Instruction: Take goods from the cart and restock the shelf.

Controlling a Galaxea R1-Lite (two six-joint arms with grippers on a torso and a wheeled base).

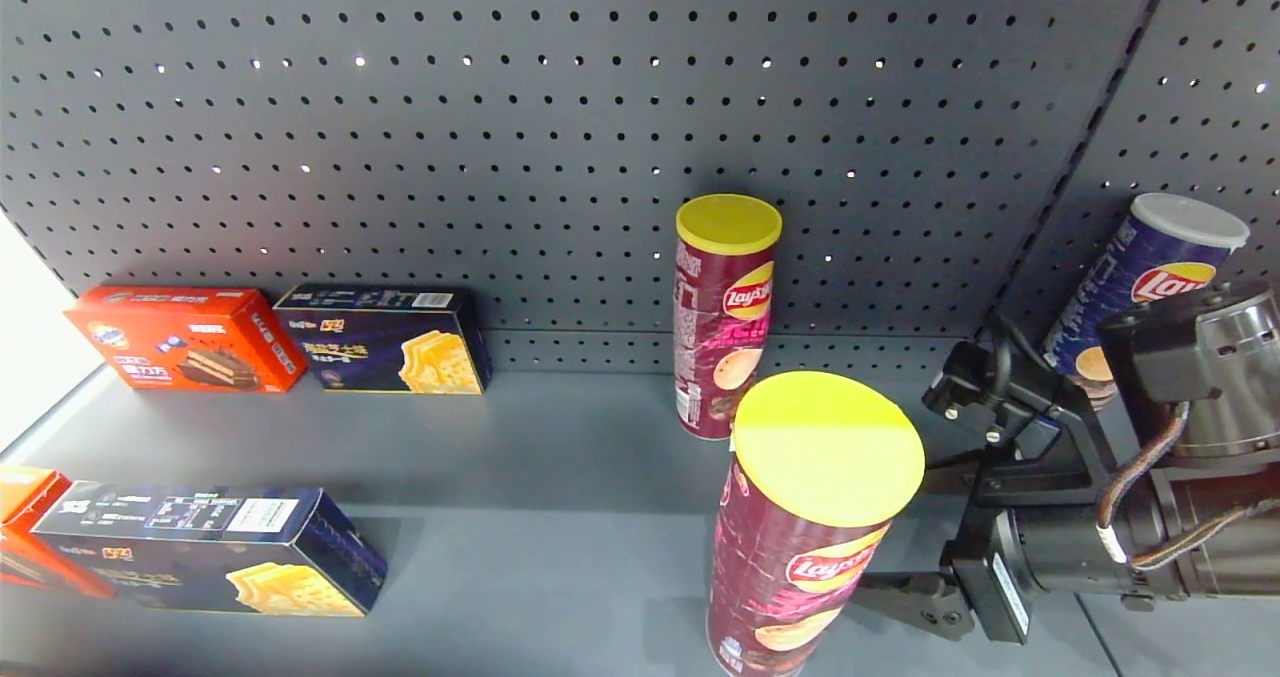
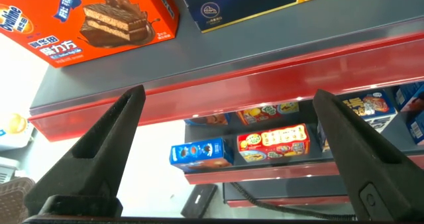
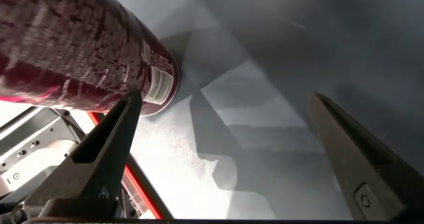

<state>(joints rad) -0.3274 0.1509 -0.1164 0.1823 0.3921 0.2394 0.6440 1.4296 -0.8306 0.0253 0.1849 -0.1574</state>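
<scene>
At lower centre of the head view, 1 purple can (image 1: pixel 800 557) stands upright on the grey shelf (image 1: pixel 560 517), just beside the right gripper (image 3: pixel 225 98), which is spread wide; the left gripper (image 2: pixel 228 91) is spread too.

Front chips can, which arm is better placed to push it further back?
Right, probably: the right gripper, open, is beside the can; the left gripper is out in front of the shelf edge.

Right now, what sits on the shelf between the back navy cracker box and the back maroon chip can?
Nothing: in the head view, the grey shelf is bare between the back navy cracker box and the back maroon chip can.
</scene>
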